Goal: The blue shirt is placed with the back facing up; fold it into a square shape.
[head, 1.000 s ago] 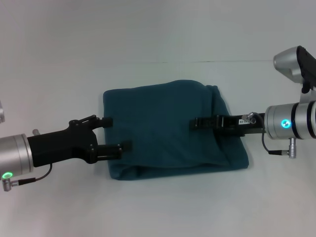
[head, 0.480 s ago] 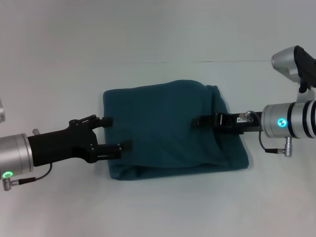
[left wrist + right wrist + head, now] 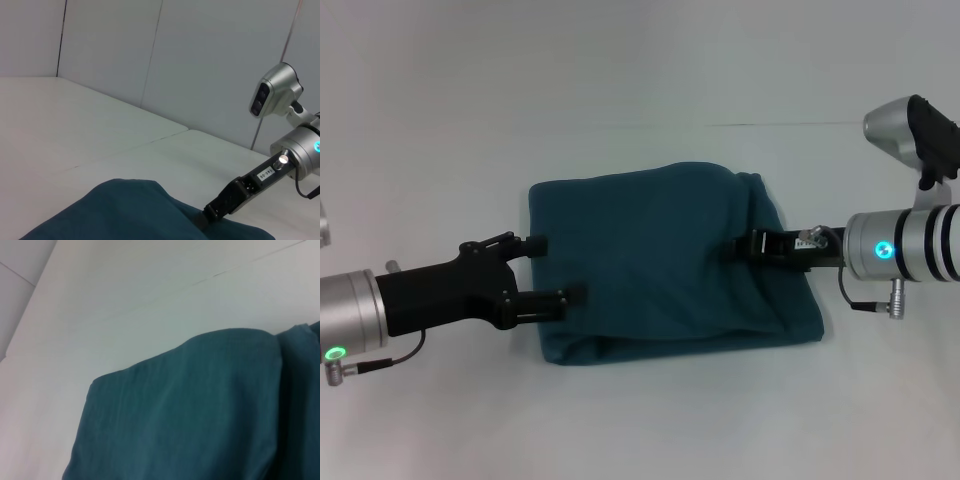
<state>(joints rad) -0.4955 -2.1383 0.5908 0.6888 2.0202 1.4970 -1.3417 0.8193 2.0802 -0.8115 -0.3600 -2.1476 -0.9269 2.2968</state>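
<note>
1. Seen now: blue shirt [image 3: 660, 260] lying near the middle of the worktop [image 3: 640, 80], folded into a rough rectangle, wider than deep, with a raised ridge of cloth along its right side and a loose lip along the near edge.
2. Left gripper [image 3: 553, 270] hovering above the shirt's left edge with jaws apart, one tip at the far part of that edge and one nearer, holding nothing. Risk: closing or sliding sideways from here probably catches nothing.
3. Right gripper [image 3: 744, 243] low over the shirt's right side, just beside the ridge, tip touching or nearly touching the cloth. Open or closed: cannot tell. Risk: if clamped on cloth or snagged in the knit, any pull toward the right edge of the worktop likely drags the top layer along and skews the shape.
4. Soft knit, so likely to slump; pressing on the bulging middle may push the near lip further out.
5. Not yet square by this judgement; one more fold across the width, done unevenly, would leave stepped edges.
</note>
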